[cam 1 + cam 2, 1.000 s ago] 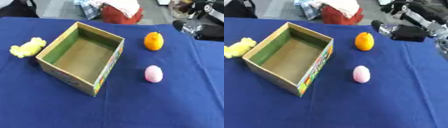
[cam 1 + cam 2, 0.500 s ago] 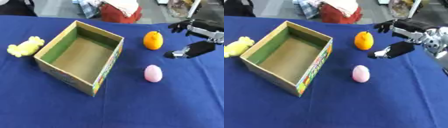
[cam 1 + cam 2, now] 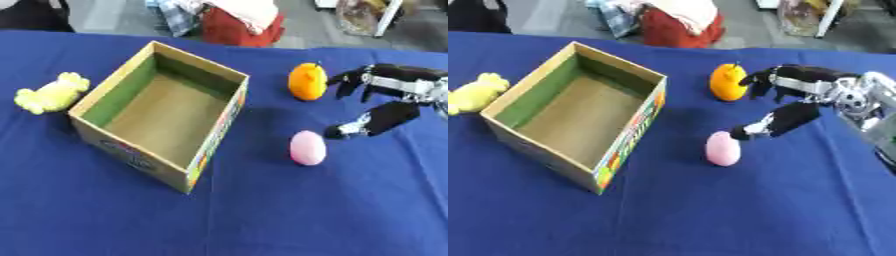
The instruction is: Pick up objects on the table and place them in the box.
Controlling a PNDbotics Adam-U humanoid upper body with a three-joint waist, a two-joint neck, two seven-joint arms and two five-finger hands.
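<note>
So the right hand (image 3: 794,102) is coming in from the right side, spread open with nothing in it, fingers (image 3: 756,79) curving down right beside the orange (image 3: 307,82) and the thumb (image 3: 773,123) sticking out low, just above the pink egg (image 3: 722,148), though I can't tell if anything's actually touching. The open cardboard box (image 3: 163,113) with green inner walls sits a bit left of the middle of the blue table (image 3: 289,210), empty from what I can see, and the egg and orange are both off to its right, with the orange farther back. There's also a yellow plush toy (image 3: 51,93) lying on the cloth just left of the box
</note>
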